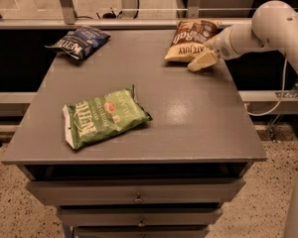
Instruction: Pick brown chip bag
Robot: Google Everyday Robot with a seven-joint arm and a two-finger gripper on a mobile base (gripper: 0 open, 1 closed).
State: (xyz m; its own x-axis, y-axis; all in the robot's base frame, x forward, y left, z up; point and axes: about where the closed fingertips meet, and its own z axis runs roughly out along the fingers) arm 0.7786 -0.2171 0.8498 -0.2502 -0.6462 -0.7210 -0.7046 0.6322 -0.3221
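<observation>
The brown chip bag (190,39) lies flat at the far right of the grey table (188,113), its tan-yellow band towards me and white lettering across it. My gripper (202,61) reaches in from the right on the white arm (268,26). It sits low over the table at the bag's near right corner, close to or touching its edge. Nothing is lifted.
A green chip bag (105,117) lies at the front left of the table. A dark blue chip bag (79,41) lies at the far left corner. A rail and dark gap run behind the table. Drawers (136,192) sit below the front edge.
</observation>
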